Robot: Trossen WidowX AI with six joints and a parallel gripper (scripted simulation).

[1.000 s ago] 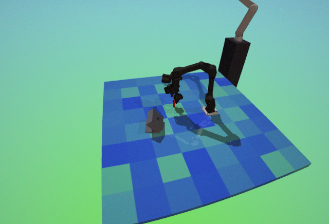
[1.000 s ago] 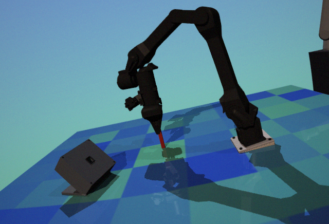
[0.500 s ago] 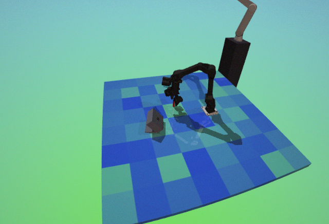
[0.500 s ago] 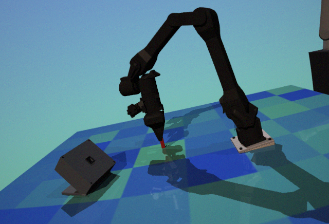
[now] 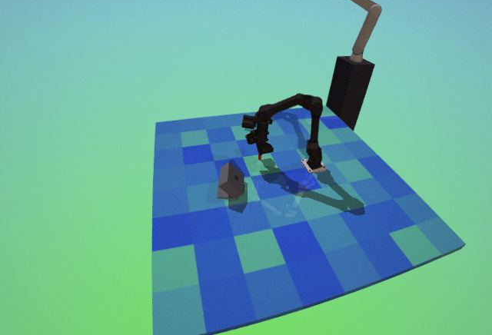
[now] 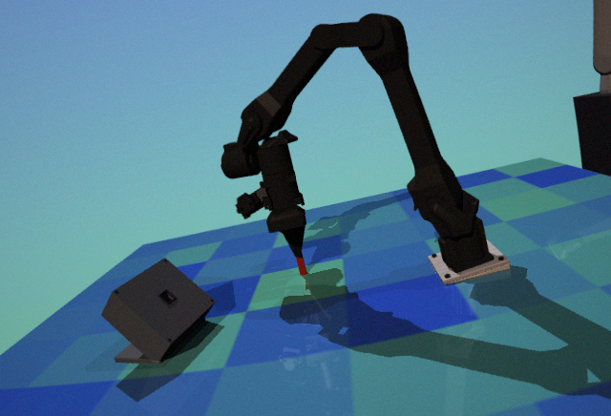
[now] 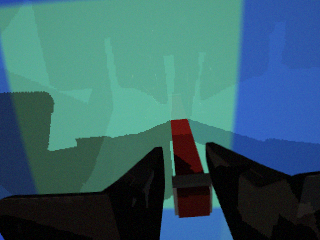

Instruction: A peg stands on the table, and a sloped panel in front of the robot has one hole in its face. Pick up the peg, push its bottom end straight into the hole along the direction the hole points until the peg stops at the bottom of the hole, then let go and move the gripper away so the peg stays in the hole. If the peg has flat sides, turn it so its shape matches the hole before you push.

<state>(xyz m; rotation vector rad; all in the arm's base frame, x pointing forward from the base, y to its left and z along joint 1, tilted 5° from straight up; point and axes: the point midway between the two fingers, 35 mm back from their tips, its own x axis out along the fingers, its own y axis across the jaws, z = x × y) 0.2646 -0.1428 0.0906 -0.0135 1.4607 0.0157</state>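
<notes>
The red square-sided peg (image 5: pixel 260 157) (image 6: pixel 301 265) (image 7: pixel 186 150) stands on the table, with a grey band near its top. My gripper (image 5: pixel 260 152) (image 6: pixel 299 255) (image 7: pixel 184 152) points down around the peg's upper part. Its fingers are partly closed, one on each side of the peg. In the wrist view a narrow gap shows between the left finger and the peg, and the right finger is very near it. The grey sloped panel (image 5: pixel 234 189) (image 6: pixel 148 302) has one square-looking hole (image 5: pixel 236 177) (image 6: pixel 167 296) in its face. The hole's inside is dark.
The panel stands to the left of the gripper in the exterior and top views, with its base plate (image 6: pixel 132 354) on the checkered table (image 5: pixel 214 283). The arm's pale mounting plate (image 5: pixel 307 164) (image 6: pixel 438 268) is to the right. A second grey arm (image 5: pixel 366 29) (image 6: pixel 601 22) stands on a black pedestal (image 5: pixel 347 85) beyond the table.
</notes>
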